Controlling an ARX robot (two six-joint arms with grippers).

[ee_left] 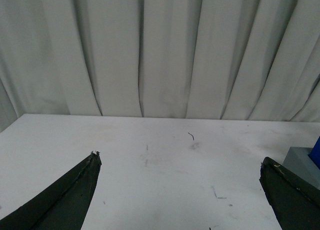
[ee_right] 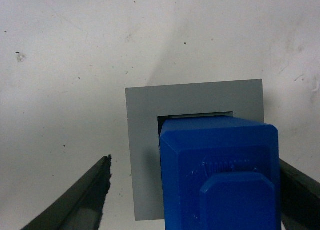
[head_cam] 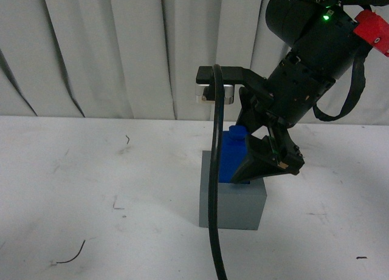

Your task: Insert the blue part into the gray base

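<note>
Standing in gray base [head_cam: 232, 202]: blue part [head_cam: 230, 160]; R gripper [ee_right: 194, 161] spread.

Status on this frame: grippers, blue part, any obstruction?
Left gripper open, empty. Right gripper open, straddling blue part. Blue part standing in gray base, top protruding. Black cable hangs before the base.

Front view looks from mid-range, slightly downward across the tabletop [head_cam: 91, 170] to the curtain [head_cam: 121, 49]. Left wrist view sits low and faces the same curtain. Right wrist view looks straight down, close. All three show the gray base [head_cam: 231, 204].
</note>
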